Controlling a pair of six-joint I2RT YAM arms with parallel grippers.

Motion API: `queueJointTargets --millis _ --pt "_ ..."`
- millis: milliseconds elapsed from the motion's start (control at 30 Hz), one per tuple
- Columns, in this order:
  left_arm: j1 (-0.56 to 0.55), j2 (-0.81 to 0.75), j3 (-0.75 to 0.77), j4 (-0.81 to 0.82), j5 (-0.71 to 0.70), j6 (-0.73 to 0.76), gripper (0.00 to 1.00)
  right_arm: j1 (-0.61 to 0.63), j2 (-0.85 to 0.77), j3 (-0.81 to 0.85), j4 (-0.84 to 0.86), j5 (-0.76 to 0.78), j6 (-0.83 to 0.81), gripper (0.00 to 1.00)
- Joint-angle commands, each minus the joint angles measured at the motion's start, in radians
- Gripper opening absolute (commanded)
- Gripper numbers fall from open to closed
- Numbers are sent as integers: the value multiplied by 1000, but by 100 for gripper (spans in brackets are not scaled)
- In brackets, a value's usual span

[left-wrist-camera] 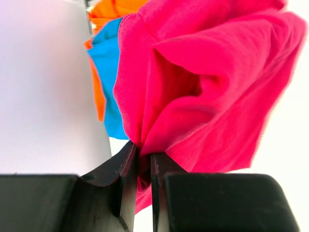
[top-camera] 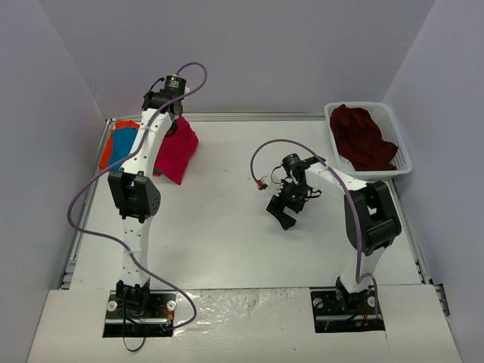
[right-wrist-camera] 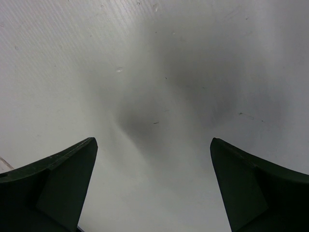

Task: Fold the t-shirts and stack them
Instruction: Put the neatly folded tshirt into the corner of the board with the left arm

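- The left pincer (left-wrist-camera: 144,154) is clenched on the bright crimson-pink t-shirt (left-wrist-camera: 203,87); its two dark fingers (left-wrist-camera: 126,179) pinch a gathered bunch of the cloth, nearly touching each other.
- From that pinch the pink cloth fans out in deep, soft folds and hollows. It is plain, with no print showing, and one loose edge trails below the fingers.
- In the top view this t-shirt hangs as a crumpled, roughly triangular drape under the left wrist, at the far left of the table (top-camera: 227,227). Whether its low corner touches the surface cannot be told.
- Just beside it, at the far left corner, lie the blue t-shirt (top-camera: 121,144) and the orange t-shirt (top-camera: 106,155). The blue one lies on the orange, which shows along the outer edge.
- The right pincer (top-camera: 283,215) is released, its jaws spread wide and nothing between them. It hangs over bare table near the middle, well apart from every t-shirt.
- The dark maroon t-shirt (top-camera: 364,136) lies rumpled in the white mesh basket (top-camera: 404,162) at the far right corner.
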Motion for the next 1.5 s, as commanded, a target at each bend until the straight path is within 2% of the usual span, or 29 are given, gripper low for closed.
queueJointTargets --millis 0,333,533,833,1033,1067,1100,1133,1233,1467 --pt "44 -125 73 -10 -26 12 2 11 15 -4 -30 16 10 100" --pt "173 -165 98 -30 63 -6 2 18 43 -7 -25 36 14 100" --pt "257 -170 33 10 124 -29 2 18 53 -9 -25 41 17 100" --pt "334 -142 -106 144 196 -45 2 8 79 -12 -25 48 22 100" --pt "357 -133 -191 272 169 -26 3 -2 99 -12 -27 53 25 100" --pt "358 -135 -213 293 152 -8 19 -3 104 -12 -25 54 28 100" --pt "358 -135 -229 316 146 -8 20 -5 109 -12 -25 56 28 100" --pt "358 -135 -241 365 126 14 49 -5 109 -13 -28 56 30 100" --pt "358 -133 -254 436 45 53 69 -6 112 -15 -29 56 33 100" --pt "348 -214 -188 389 -23 109 83 -14 90 -15 -30 51 34 100"
